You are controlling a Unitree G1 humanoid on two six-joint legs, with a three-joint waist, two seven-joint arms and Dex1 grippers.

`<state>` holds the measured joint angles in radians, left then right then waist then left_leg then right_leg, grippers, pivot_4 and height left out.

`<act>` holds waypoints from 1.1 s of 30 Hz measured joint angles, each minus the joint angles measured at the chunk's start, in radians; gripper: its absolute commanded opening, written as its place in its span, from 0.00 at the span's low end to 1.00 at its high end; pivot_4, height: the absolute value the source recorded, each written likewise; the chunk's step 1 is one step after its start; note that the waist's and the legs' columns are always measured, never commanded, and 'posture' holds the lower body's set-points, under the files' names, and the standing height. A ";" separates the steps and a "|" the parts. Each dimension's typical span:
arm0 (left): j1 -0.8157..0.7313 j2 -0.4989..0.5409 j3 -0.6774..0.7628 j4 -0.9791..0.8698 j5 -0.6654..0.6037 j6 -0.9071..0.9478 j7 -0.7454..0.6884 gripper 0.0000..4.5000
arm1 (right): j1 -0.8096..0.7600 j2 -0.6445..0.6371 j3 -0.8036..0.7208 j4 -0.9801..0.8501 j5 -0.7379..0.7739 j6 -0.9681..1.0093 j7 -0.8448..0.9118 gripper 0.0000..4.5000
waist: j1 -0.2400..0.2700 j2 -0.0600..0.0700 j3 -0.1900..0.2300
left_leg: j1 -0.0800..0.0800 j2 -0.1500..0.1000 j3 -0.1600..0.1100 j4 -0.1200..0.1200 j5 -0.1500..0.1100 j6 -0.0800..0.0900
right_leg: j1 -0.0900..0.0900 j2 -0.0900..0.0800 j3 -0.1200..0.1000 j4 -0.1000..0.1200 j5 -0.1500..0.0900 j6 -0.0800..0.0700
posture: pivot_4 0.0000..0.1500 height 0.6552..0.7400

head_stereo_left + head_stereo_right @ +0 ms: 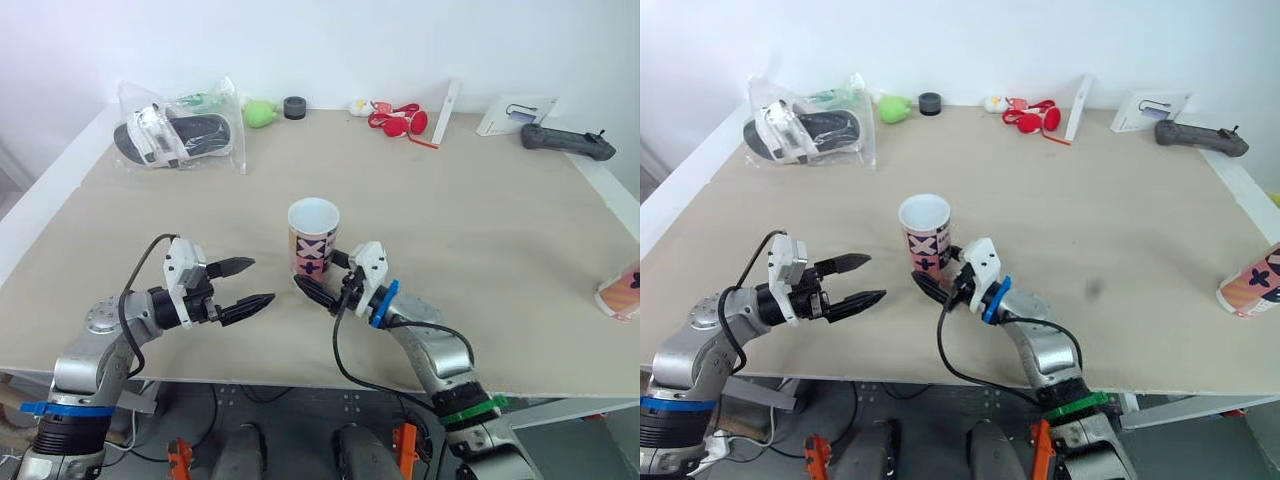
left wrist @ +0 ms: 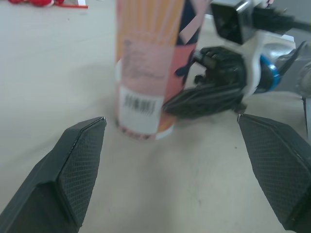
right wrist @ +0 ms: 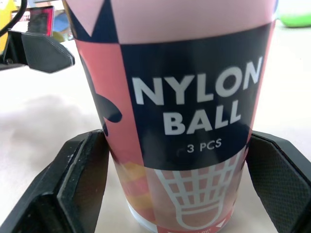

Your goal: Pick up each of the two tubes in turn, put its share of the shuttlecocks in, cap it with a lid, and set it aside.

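- right gripper [image 1: 318,272]: fingers [image 3: 82,179] sit either side of the lower part of the shuttlecock tube [image 1: 313,235]; both look to be touching it, so judged clamped on it.
- shuttlecock tube: upright at mid-table, mouth open, no lid on, label reads "NYLON BALL 3 PCS". Base looks still on the table [image 1: 480,240], though lift-off is hard to rule out.
- left gripper [image 1: 258,282]: fingers apart, nothing held, hovers near the tube at its 9 o'clock, tips aimed at it.
- second tube [image 1: 620,290]: well apart at 3 o'clock, at the table's right edge; can't tell whether it is capped.
- far edge: bagged sandal [image 1: 180,135] at 11 o'clock, black controller [image 1: 567,142] at 2 o'clock. Small bits between them are too small to name.
- step, as a judgement: picking up the first tube, grasp just made; filling and capping not yet done.
- next move calls for: firm squeeze low on the tube, straight lift, keep the mouth up. The left gripper is free to feed shuttlecocks.
- risk: thin wall, tube may tip or slip if the grip is loose.
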<state>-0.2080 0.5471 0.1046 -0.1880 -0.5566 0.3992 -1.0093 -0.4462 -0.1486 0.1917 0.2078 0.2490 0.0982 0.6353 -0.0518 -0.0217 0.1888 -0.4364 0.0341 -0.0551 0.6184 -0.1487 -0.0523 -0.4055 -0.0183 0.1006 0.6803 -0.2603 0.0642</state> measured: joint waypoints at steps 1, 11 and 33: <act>0.003 0.001 0.000 -0.008 0.000 0.000 0.001 1.00 | -0.010 0.013 0.000 0.026 -0.004 -0.017 -0.002 0.88 | 0.000 0.000 0.000 | 0.000 0.000 0.000 0.000 0.000 0.000 | 0.000 0.000 0.000 0.000 0.000 0.000 | 1.00 1.00; -0.026 0.011 -0.010 -0.011 0.017 -0.007 0.041 1.00 | 0.004 0.035 -0.030 0.038 -0.005 -0.056 0.004 0.65 | 0.004 0.000 0.000 | -0.001 0.001 -0.001 -0.001 0.000 0.000 | 0.000 0.000 -0.002 0.000 -0.001 0.001 | 1.00 1.00; -0.454 -0.333 -0.275 0.265 0.158 -0.071 0.128 1.00 | 0.060 -0.147 -0.706 0.169 -0.082 -0.179 -0.776 0.65 | -0.014 0.002 0.000 | -0.001 -0.004 0.004 -0.003 0.001 0.000 | 0.001 -0.004 0.002 -0.002 -0.001 0.004 | 1.00 1.00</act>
<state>-0.6623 0.2140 -0.1707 0.0770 -0.3989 0.3284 -0.8815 -0.3857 -0.2957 -0.5147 0.3767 0.1670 -0.0809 -0.1406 -0.0656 -0.0193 0.1890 -0.4372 0.0301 -0.0514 0.6156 -0.1474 -0.0526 -0.4047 -0.0226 0.1030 0.6784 -0.2611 0.0682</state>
